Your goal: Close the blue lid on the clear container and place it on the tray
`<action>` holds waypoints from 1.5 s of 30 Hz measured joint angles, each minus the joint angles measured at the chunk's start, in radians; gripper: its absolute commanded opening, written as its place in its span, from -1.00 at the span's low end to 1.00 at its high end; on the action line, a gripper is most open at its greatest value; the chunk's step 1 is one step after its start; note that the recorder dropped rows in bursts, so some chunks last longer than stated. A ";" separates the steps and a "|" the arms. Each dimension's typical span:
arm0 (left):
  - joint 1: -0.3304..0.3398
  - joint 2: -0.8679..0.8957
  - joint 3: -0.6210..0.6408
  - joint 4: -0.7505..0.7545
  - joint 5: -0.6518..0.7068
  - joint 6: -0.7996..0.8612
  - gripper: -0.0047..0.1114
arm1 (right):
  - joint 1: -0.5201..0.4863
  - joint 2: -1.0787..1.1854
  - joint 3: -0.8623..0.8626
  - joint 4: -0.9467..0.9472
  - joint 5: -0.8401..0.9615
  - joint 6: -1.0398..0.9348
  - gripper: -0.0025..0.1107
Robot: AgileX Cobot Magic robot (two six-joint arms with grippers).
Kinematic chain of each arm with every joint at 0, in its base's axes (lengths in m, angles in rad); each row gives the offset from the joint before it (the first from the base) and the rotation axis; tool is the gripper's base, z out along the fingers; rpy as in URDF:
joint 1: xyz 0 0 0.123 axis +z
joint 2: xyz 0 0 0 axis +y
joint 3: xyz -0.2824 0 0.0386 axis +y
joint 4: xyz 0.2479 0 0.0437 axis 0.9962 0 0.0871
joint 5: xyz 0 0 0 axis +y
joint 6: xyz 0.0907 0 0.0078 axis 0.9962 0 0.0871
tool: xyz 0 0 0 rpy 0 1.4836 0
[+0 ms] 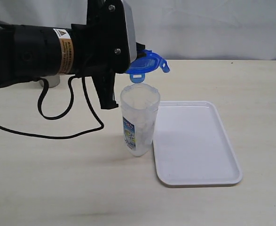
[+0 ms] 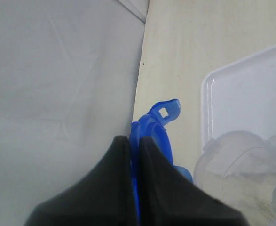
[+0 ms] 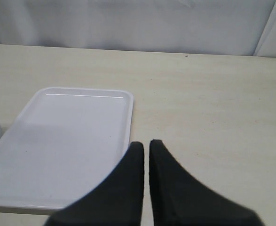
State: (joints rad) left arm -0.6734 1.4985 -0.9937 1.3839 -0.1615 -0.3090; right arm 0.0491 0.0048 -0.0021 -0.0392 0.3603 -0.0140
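The left jaws pinch the blue lid point(image 1: 149, 63) by its edge and hold it tilted in the air, just above the open mouth of the clear container point(image 1: 138, 122). The container stands upright on the desk point(image 1: 58, 188), just beside the tray point(image 1: 196, 146). The right jaws are pressed together, empty, over the desk near the tray.

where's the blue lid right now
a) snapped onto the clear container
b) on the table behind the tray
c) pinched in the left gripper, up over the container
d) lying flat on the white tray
c: the left gripper is shut on the blue lid, which in the exterior view hangs tilted just above the uncovered mouth of the clear container.
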 measured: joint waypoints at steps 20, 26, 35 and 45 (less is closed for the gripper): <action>0.000 -0.030 0.041 -0.021 -0.074 0.043 -0.92 | 0.000 0.000 0.000 0.002 0.000 0.000 -0.88; 0.000 -0.034 -0.021 -0.052 -0.006 0.078 -0.92 | 0.000 0.000 0.000 0.002 0.000 0.000 -0.88; 0.000 0.085 -0.099 -0.054 0.073 0.078 -0.92 | 0.000 0.000 0.000 0.002 0.000 0.000 -0.88; 0.000 0.126 -0.117 -0.054 0.074 0.080 -0.92 | 0.000 0.000 0.000 0.002 0.000 0.000 -0.88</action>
State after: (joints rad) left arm -0.6734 1.6248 -1.1110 1.3295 -0.0872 -0.2294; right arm 0.0491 0.0048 -0.0021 -0.0377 0.3603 -0.0140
